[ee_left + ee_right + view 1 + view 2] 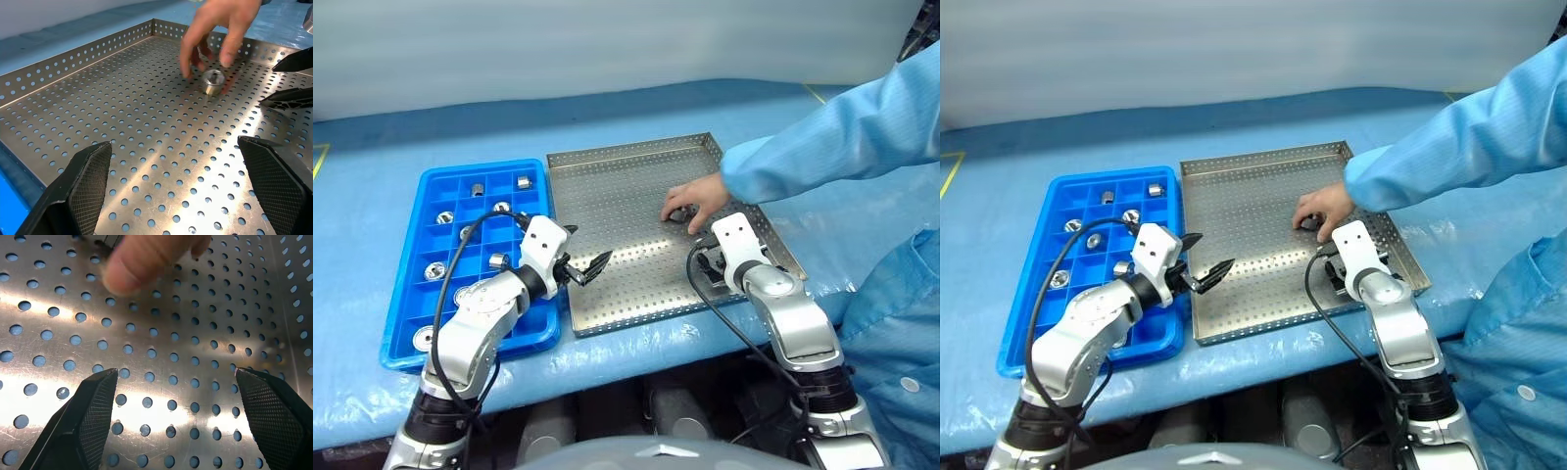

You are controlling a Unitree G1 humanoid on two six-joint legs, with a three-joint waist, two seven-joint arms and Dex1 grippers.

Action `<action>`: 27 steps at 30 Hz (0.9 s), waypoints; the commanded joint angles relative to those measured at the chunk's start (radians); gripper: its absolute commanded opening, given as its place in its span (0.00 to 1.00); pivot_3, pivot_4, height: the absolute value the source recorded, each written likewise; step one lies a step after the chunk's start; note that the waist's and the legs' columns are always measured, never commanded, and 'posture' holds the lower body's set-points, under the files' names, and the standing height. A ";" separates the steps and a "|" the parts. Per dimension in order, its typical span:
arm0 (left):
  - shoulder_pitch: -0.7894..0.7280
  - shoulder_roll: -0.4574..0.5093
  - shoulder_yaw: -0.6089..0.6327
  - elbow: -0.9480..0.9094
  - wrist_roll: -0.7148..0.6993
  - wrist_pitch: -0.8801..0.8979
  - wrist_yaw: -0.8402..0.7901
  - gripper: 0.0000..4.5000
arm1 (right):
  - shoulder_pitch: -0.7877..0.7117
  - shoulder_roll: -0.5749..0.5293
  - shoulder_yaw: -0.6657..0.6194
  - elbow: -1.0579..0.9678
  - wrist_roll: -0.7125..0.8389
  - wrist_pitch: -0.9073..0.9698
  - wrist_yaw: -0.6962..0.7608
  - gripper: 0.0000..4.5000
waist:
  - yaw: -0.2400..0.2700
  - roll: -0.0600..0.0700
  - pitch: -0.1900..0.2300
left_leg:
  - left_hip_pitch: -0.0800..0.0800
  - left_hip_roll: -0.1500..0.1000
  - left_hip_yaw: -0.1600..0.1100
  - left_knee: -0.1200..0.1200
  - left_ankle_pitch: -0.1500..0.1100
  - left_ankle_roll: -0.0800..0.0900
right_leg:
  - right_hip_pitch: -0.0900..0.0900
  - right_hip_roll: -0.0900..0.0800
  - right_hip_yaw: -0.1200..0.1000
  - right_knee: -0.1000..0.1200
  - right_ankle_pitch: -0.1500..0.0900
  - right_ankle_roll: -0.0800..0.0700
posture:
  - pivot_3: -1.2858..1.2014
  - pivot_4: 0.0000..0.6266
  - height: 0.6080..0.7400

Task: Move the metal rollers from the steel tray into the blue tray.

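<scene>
The steel tray [617, 186] lies at the table's middle, with the blue tray [411, 323] against its left side. Several metal rollers [501, 207] sit in the blue tray's compartments. A person's hand [697, 199] rests on the steel tray's right part, its fingers around one roller [212, 81] standing on the perforated floor. My left gripper [591, 245] hovers open and empty over the steel tray's left edge, pointing toward the hand. My right gripper [176, 421] is open and empty just above the tray floor, a little nearer me than the hand.
The person's blue sleeve [832, 137] reaches in from the right across the steel tray's far right corner. Blue cloth [636, 362] covers the table. The steel tray's low rim [626, 152] runs all round it.
</scene>
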 commanded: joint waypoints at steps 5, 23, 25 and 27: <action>0.003 0.012 0.016 -0.013 0.015 -0.015 0.010 1.00 | -0.022 0.041 -0.007 -0.029 0.050 -0.048 0.024 0.90 | -0.003 0.000 0.000 | 0.000 0.000 0.000 0.000 0.000 0.000 | 0.000 0.000 0.000 0.000 0.000 0.001 | 0.46 0.24 1.00; 0.052 0.065 0.114 -0.041 0.010 0.002 0.027 1.00 | -0.039 0.070 0.004 -0.150 0.245 -0.018 0.154 0.90 | 0.000 0.000 0.000 | 0.000 0.000 0.000 0.000 0.000 0.000 | 0.000 0.000 0.000 0.000 0.000 0.001 | 0.46 0.24 1.00; 0.050 0.065 0.112 -0.044 0.012 0.003 0.028 1.00 | -0.039 0.093 0.019 -0.171 0.285 0.017 0.167 0.90 | 0.000 0.000 0.000 | 0.000 0.000 -0.001 0.000 0.000 0.000 | 0.000 0.000 0.000 0.000 0.000 0.001 | 0.46 0.24 1.00; 0.047 0.065 0.111 -0.042 0.012 0.002 0.028 1.00 | -0.036 0.100 0.044 -0.176 0.304 0.028 0.176 0.90 | 0.000 0.000 0.000 | 0.000 0.000 -0.001 0.000 0.000 0.000 | 0.000 0.000 0.000 0.000 0.001 0.001 | 0.47 0.24 1.00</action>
